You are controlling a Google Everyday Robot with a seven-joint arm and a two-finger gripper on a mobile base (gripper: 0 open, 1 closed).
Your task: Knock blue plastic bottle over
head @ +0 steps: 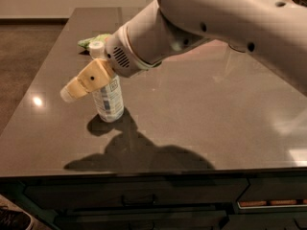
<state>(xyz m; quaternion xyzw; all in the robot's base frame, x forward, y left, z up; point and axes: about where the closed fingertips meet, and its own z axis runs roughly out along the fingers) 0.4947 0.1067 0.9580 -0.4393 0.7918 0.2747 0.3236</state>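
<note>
Currently: gripper point(72, 91) in front of blue plastic bottle point(109, 104), upper part; bottle upright on grey countertop point(201, 123); grip state: can't tell.

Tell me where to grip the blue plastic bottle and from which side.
Grip the labelled mid-body of the blue plastic bottle, coming in level from the near side: it stands upright, round and slim there. The gripper lies across its upper body.

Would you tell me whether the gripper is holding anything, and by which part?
It cannot be told: the gripper lies across the upper body of the standing blue plastic bottle, no grasp visible.
</note>
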